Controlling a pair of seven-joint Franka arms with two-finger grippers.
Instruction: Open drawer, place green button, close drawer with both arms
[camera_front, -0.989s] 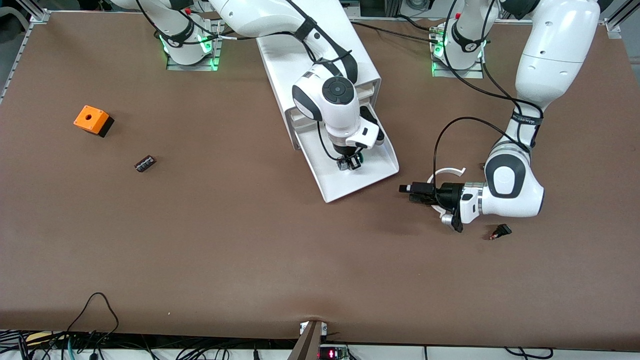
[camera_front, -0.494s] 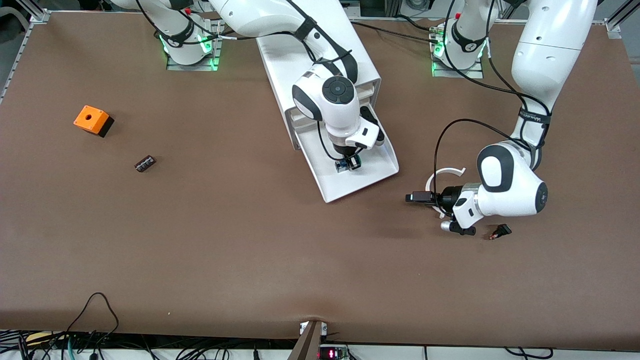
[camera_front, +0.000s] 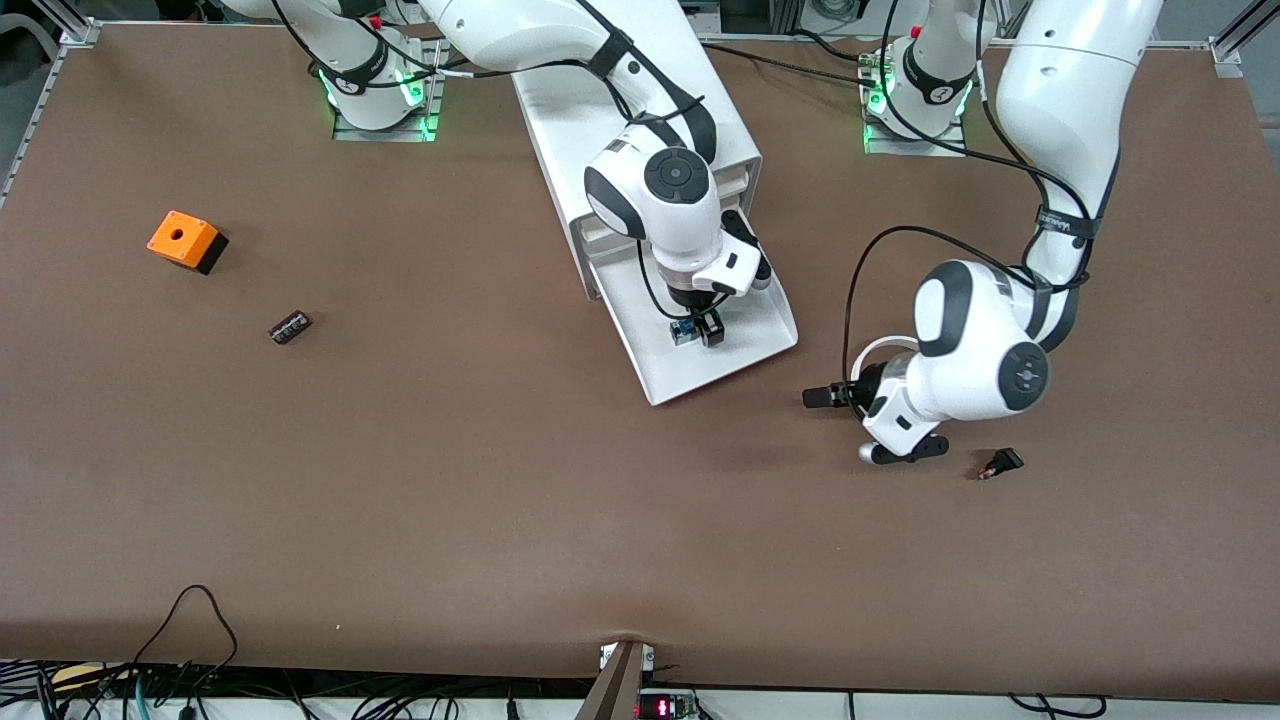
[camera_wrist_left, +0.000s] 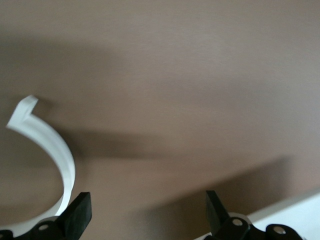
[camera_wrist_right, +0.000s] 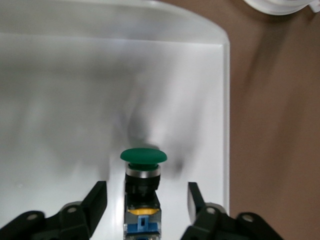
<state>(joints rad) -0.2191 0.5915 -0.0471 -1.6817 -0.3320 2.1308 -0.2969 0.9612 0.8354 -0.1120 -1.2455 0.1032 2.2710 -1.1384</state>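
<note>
right gripper (camera_front: 697, 331) fingers apart over drawer (camera_front: 745, 352), button (camera_wrist_right: 143, 180) released inside | left gripper (camera_front: 818, 397) apart beside drawer, staged for closing push

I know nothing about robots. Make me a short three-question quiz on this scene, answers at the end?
1. True or false: the drawer is pulled open.
2. Where is the button? A) on the brown table B) in the drawer, between the right gripper's open fingers C) inside the orange box
3. Fill in: the left gripper hangs over the bare ___ beside the drawer.

Key: 1 true; 2 B; 3 table
</note>
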